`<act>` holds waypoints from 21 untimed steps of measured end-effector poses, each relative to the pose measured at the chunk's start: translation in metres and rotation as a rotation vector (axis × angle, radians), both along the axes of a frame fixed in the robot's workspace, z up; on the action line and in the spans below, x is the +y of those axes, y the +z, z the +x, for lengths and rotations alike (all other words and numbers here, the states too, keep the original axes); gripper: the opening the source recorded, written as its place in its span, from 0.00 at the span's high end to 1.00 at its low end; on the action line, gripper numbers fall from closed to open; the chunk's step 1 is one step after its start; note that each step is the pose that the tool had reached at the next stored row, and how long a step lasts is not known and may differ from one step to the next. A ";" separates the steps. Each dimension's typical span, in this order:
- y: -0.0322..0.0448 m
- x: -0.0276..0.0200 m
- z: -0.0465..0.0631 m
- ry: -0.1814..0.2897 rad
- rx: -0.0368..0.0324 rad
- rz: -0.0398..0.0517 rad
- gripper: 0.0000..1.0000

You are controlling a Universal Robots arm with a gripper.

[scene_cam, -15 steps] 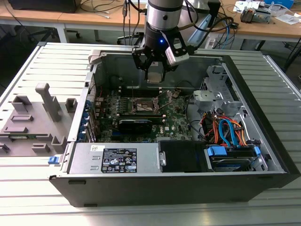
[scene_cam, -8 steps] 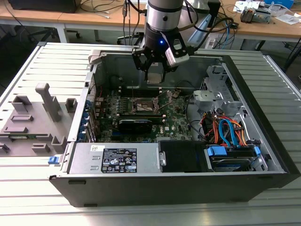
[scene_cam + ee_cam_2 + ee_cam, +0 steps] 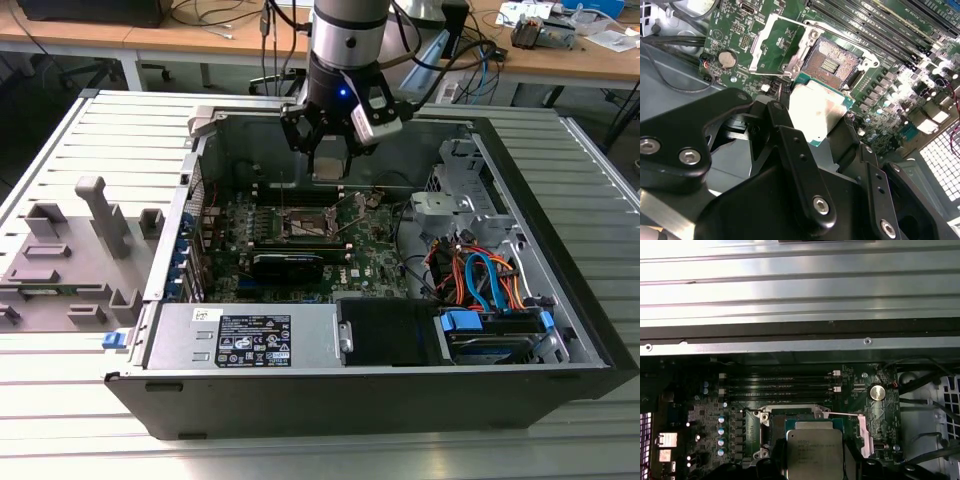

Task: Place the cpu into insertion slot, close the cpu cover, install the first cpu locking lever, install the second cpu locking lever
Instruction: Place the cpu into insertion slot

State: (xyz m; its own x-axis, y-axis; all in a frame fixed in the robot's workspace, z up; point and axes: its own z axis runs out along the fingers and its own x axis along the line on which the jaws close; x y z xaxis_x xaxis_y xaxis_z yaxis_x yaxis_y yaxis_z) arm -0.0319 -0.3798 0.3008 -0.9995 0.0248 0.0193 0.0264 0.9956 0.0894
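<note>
Gripping cpu [image 3: 814,455], pincer [image 3: 327,162] aloft, second wrist view, bare insertion slot [image 3: 832,62]

Upper middle of the exterior view: a silver-grey cylindrical arm [image 3: 347,40] banded black, with one small blue light [image 3: 343,93]. The black pincer [image 3: 327,158] has linked bars [image 3: 795,165] carrying silver screws [image 3: 821,205].

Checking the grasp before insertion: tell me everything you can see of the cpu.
The cpu is a small flat square chip. Its silvery-grey metal top glares in the second wrist view and bears print in the first wrist view, and it sits on a thin green board edge. The gripper is shut on it, black fingers pressing opposite sides, metal top facing up. In the exterior view it hangs clear above the motherboard, touching nothing else. It is not seated: the insertion slot lies bare, with the cpu cover swung open.
</note>
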 end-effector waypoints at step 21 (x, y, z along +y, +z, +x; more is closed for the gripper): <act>-0.0034 -0.0057 -0.001 0.000 0.0000 0.0000 0.45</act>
